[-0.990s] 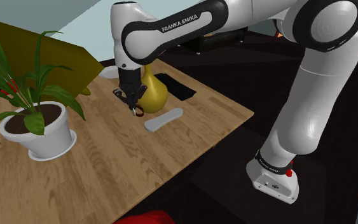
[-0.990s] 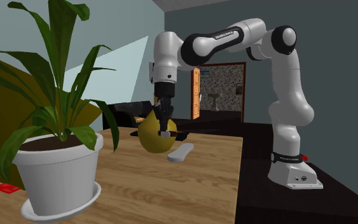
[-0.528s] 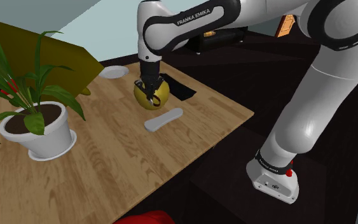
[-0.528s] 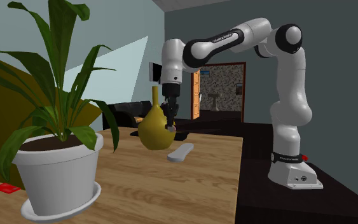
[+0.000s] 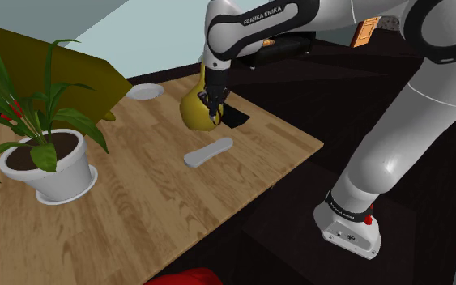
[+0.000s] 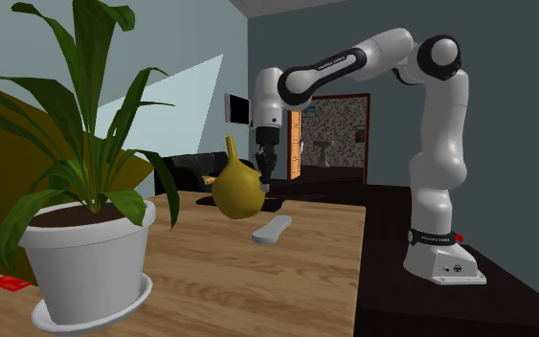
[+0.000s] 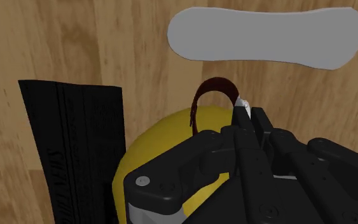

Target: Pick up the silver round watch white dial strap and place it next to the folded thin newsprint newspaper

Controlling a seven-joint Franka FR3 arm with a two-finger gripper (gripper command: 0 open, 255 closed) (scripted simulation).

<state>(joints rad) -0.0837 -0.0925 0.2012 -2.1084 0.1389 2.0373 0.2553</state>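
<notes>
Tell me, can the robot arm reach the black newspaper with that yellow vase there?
Probably yes. The end effector, shut on the watch, hangs just beside the black newspaper. The tilted yellow vase crowds that spot, though, so it may get bumped.

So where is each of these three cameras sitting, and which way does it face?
Shoulder view: beside and behind the stand, looking down over the wooden table; the white arm and gripper show.
Second exterior view: low at the table's far end, behind the potted plant, facing the arm and stand.
Wrist view: rides above the gripper, looking down past it; it is shut on the watch.
All three share the yellow vase and the grey oblong.
</notes>
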